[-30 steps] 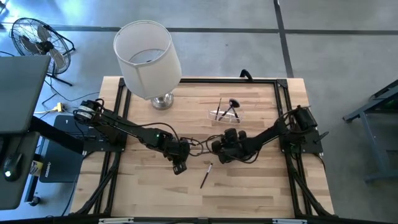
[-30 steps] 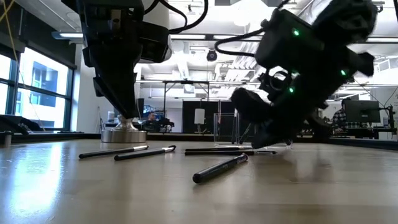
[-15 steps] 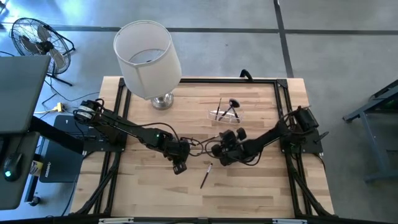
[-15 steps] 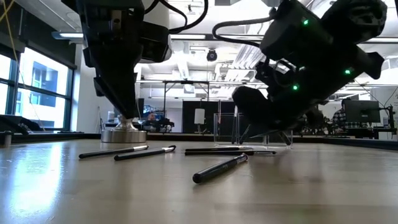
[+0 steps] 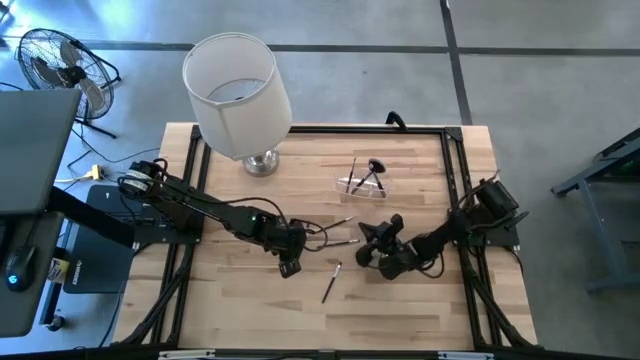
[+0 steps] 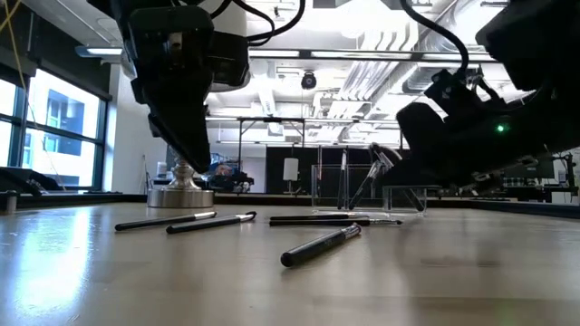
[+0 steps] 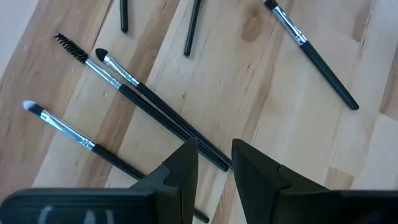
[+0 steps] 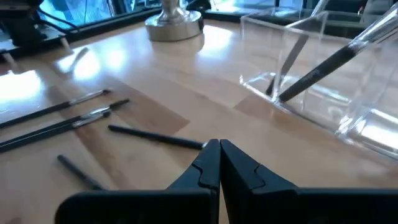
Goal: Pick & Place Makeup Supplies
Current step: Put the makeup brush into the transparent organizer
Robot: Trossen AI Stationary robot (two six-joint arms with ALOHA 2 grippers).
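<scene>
Right wrist view: right gripper [image 8: 219, 163] clenched, empty, dark brush [image 8: 155, 137] just ahead, lying crosswise to jaws; left gripper [image 7: 214, 163] slightly parted over brushes [image 7: 149, 115].

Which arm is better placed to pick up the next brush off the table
Probably the left. The left gripper hangs right over the loose brushes, fingers slightly parted above their handles. The right gripper is shut and empty, beside the clear holder, with one brush just ahead of it and others off to the left.

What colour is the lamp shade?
White, clearest in the high view: the shade.
</scene>
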